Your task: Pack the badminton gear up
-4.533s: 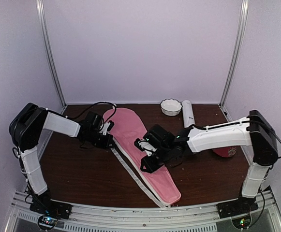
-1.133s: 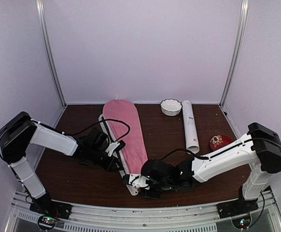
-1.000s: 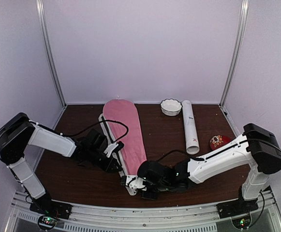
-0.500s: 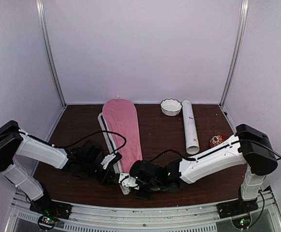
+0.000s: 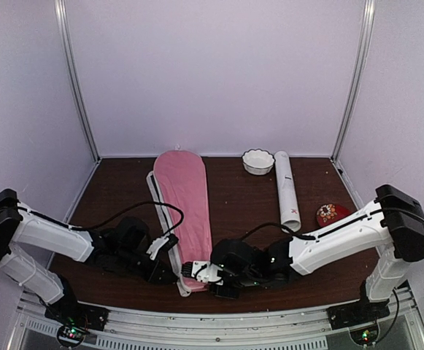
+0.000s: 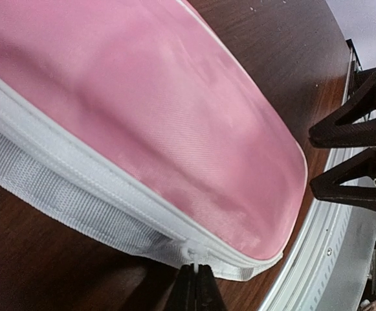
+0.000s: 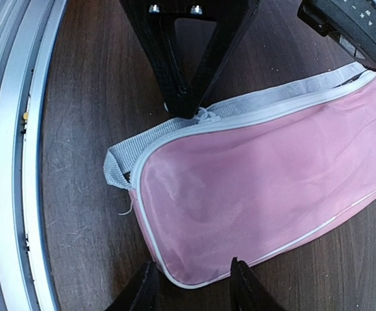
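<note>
Top external: pink cover [image 5: 182, 197] lies lengthwise on table [image 5: 109, 197], narrow end toward the arms.
Left wrist: left gripper [image 6: 196, 288] pinched tight on zip pull [image 6: 193, 258] at that end.
Right wrist: right gripper [image 7: 191, 278] fingers parted, gripping nothing, by cover's tip.

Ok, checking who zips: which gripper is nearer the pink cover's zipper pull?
Left. The left gripper is pinched on the zipper pull; the right gripper is open at the narrow end of the pink cover.

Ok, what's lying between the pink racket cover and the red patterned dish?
The long white tube lies between the pink cover and the red dish, with bare table on both sides of it. The top view shows this.
</note>
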